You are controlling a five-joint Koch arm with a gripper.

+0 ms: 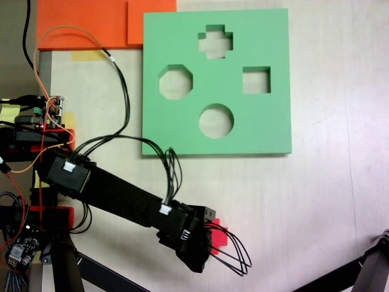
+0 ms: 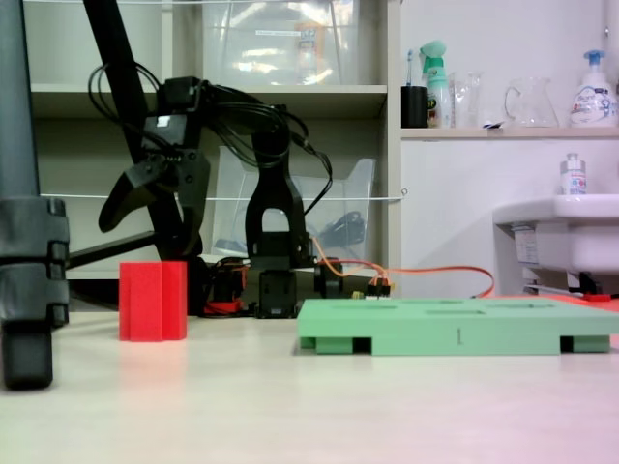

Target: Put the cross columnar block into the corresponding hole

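The red cross columnar block (image 2: 153,301) stands upright on the table, left of the green foam board (image 2: 455,333). From above, just a red corner of the block (image 1: 220,236) peeks out beside the black gripper (image 1: 209,242). My gripper (image 2: 145,237) hangs open just above the block, one curved jaw to its left and the other over its right side, not touching it. The plus-shaped hole (image 1: 215,41) lies near the far edge of the board (image 1: 267,128), well away from the gripper.
The board also has an octagonal cutout (image 1: 175,82), a square cutout (image 1: 256,79) and a round cutout (image 1: 216,120). Orange foam slabs (image 1: 85,24) lie at the top left. A black stand leg (image 2: 24,242) stands close to the block; another leg (image 1: 371,267) crosses the lower right.
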